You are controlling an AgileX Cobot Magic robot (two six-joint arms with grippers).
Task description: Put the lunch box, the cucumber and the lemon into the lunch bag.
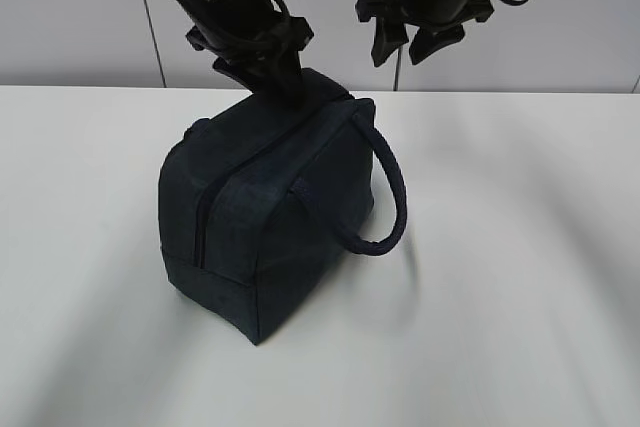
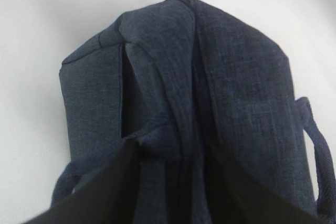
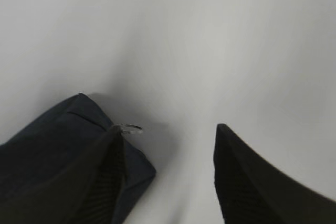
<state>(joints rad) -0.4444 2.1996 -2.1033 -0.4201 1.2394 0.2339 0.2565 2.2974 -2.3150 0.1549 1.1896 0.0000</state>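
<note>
The dark navy lunch bag [image 1: 270, 217] stands on the white table [image 1: 520, 247], its zipper line running up the near end and along the top. My left gripper [image 1: 282, 85] presses onto the bag's top ridge. In the left wrist view its dark fingers [image 2: 113, 182] are apart, with a fold of the bag's fabric [image 2: 173, 145] between them. My right gripper [image 1: 410, 42] hangs open and empty in the air above and right of the bag. The right wrist view shows the bag's corner [image 3: 63, 140] and its silver ring pull [image 3: 131, 128] beside the gripper's left finger. The lunch box, cucumber and lemon are out of view.
One loop handle [image 1: 388, 197] hangs down the bag's right side; a second handle [image 2: 65, 182] droops on the other side. A grey wall [image 1: 80, 17] stands behind the table's far edge.
</note>
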